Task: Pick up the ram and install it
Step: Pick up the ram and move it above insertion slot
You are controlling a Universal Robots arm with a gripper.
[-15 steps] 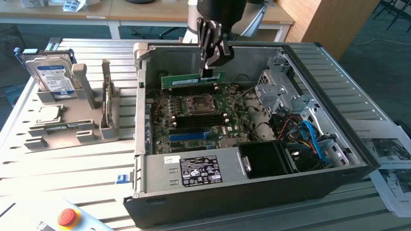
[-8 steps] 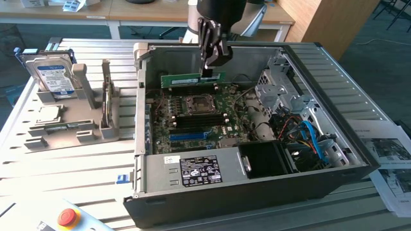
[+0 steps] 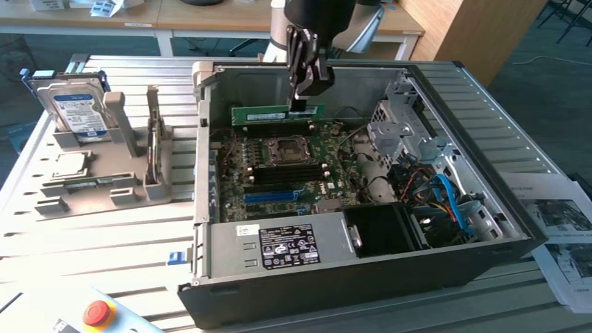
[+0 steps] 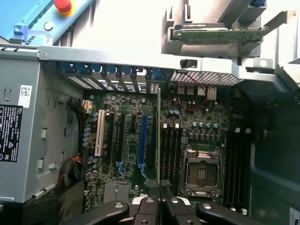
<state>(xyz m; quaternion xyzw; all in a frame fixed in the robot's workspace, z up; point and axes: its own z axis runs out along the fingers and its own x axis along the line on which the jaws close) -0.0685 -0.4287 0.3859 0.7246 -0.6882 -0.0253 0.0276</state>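
The ram (image 3: 270, 113) – a thin green stick – hangs on its long edge inside the open computer case (image 3: 370, 274), pinched at its upper edge by my gripper (image 3: 301, 104), whose fingers are closed narrowly around it. It sits over the motherboard (image 3: 306, 182), in line with the dark memory slots (image 4: 171, 150) just beside the empty processor socket (image 3: 285, 150). Whether it touches a slot, I cannot tell. Well apart, toward the exterior view's left, a grey holder (image 3: 120, 191) on the slatted metal surface (image 3: 102, 239) carries a blue-labelled hard drive (image 3: 77, 109) – upright. A red button (image 3: 97, 312) is at the near edge.
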